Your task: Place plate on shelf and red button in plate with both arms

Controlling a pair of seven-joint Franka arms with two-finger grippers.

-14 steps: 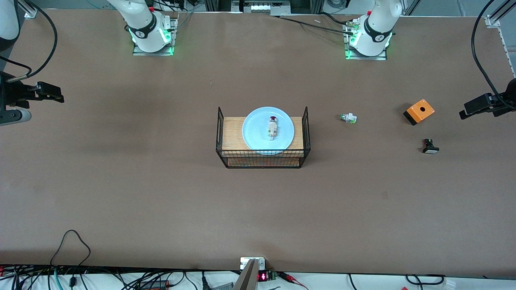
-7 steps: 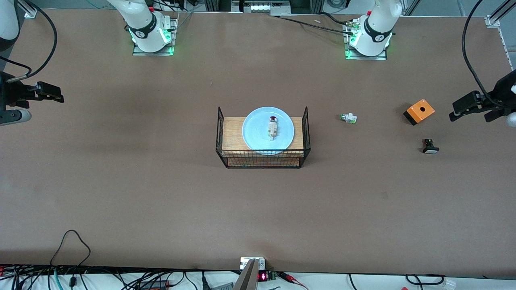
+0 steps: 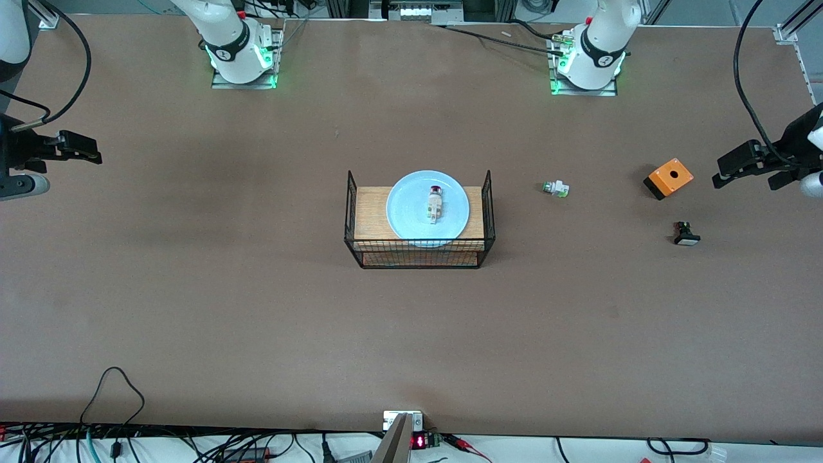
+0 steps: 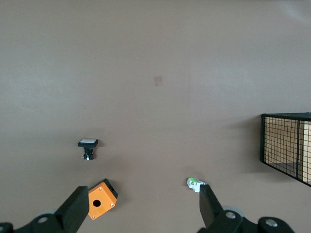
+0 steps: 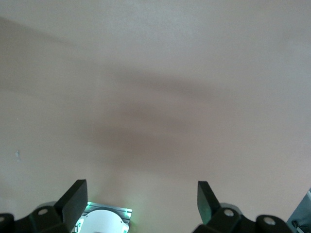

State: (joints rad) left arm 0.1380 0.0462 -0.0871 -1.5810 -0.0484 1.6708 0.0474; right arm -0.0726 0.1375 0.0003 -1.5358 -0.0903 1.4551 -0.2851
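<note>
The light blue plate [image 3: 405,218] rests on the wooden top shelf of a black wire rack [image 3: 421,247] in the middle of the table. The red button [image 3: 434,204] lies on its side in the plate, its dark red cap pointing toward the robots' bases. My left gripper [image 3: 723,172] hangs open and empty over the left arm's end of the table, beside the orange box [image 3: 669,178]. In the left wrist view the left gripper [image 4: 142,204] holds nothing. My right gripper [image 3: 90,149] waits open at the right arm's end, and the right wrist view shows this gripper [image 5: 141,194] over bare table.
A white piece with a green cap [image 3: 555,188] lies between the rack and the orange box. A black-and-white button piece [image 3: 686,234] sits nearer the front camera than the box. The left wrist view shows the box [image 4: 99,199], green-capped piece [image 4: 194,183] and rack [image 4: 286,150].
The left gripper has moved in from the table's end toward the orange box. The right arm, the plate and the red button have not moved.
</note>
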